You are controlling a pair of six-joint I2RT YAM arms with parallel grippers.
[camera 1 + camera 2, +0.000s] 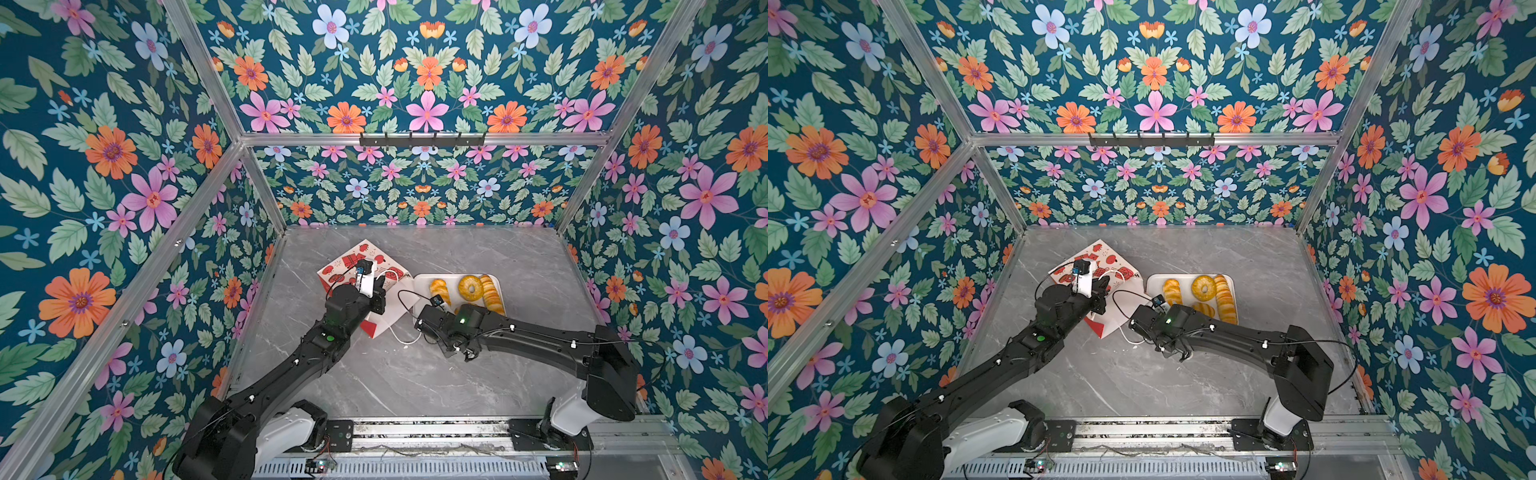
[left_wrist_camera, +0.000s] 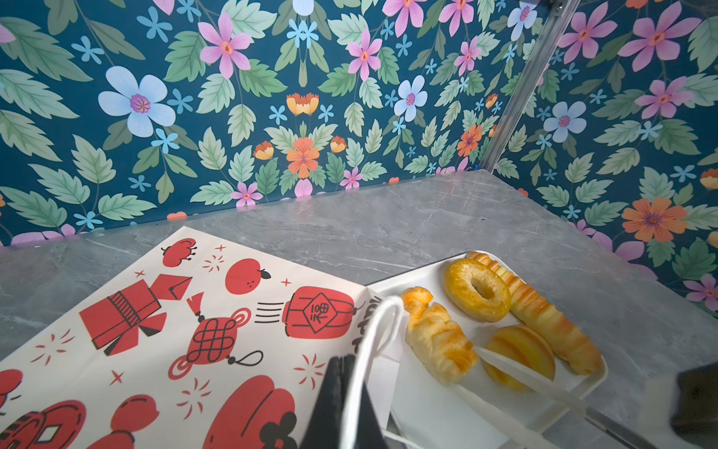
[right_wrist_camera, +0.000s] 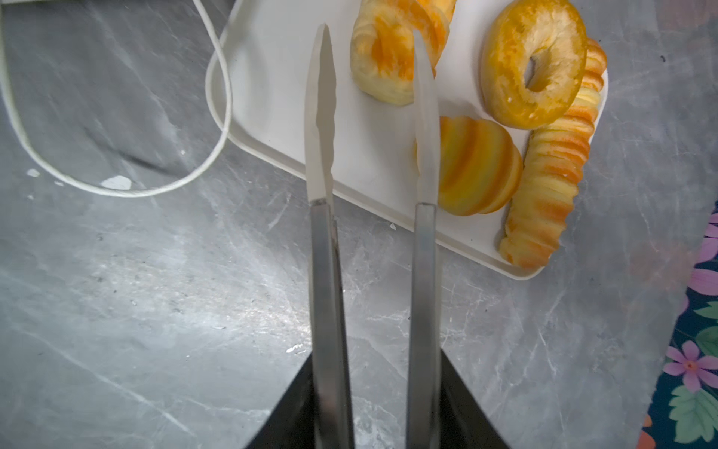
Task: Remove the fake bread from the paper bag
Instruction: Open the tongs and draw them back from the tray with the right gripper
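The paper bag point(image 1: 353, 266) point(image 2: 194, 330) lies on its side on the table, white with red motifs; its inside is hidden. My left gripper point(image 2: 349, 361) point(image 1: 380, 284) is shut on its white cord handle point(image 2: 373, 350) at the mouth. Several pieces of fake bread lie on the white tray point(image 3: 272, 77): a twisted roll point(image 3: 388, 58), a ring donut point(image 3: 534, 62), a ridged bun point(image 3: 478, 163) and a long stick point(image 3: 548, 182). My right gripper point(image 3: 375, 361) holds metal tongs point(image 3: 322, 272). Their white tips stand apart over the tray beside the bun, with nothing between them.
The bag's other cord handle point(image 3: 116, 190) loops loose on the grey marble table point(image 1: 415, 374) in front of the tray. The tray's left rim sits right beside the bag's mouth. Floral walls close in the back and both sides.
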